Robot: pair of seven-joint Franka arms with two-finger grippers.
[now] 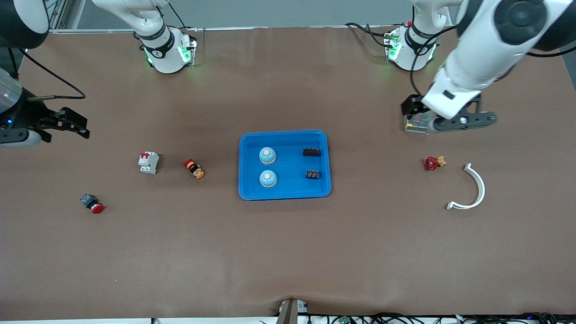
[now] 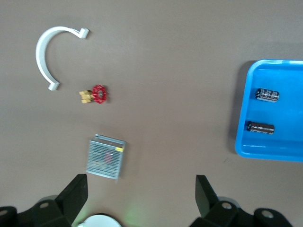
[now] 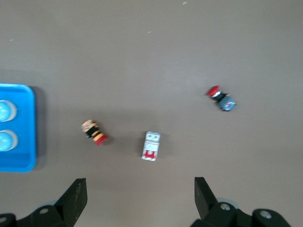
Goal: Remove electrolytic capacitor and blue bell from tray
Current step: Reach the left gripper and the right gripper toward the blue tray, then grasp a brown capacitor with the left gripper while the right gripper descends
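A blue tray (image 1: pixel 284 194) sits mid-table. In it stand two light-blue bells, one (image 1: pixel 266 155) farther from the front camera and one (image 1: pixel 267 178) nearer. Two black capacitors (image 1: pixel 312 152) (image 1: pixel 312 174) lie beside them toward the left arm's end. The capacitors (image 2: pixel 267 94) (image 2: pixel 260 127) also show in the left wrist view, and the bells (image 3: pixel 5 110) (image 3: pixel 5 140) in the right wrist view. My left gripper (image 1: pixel 450 118) (image 2: pixel 141 189) is open and empty, up over a mesh box. My right gripper (image 1: pixel 72 122) (image 3: pixel 140 191) is open and empty, up over bare table at the right arm's end.
Toward the left arm's end lie a metal mesh box (image 1: pixel 416 123), a red valve (image 1: pixel 433 163) and a white curved clip (image 1: pixel 472 189). Toward the right arm's end lie a white breaker (image 1: pixel 149 162), an orange-red button (image 1: pixel 194 168) and a red-capped push button (image 1: pixel 92 204).
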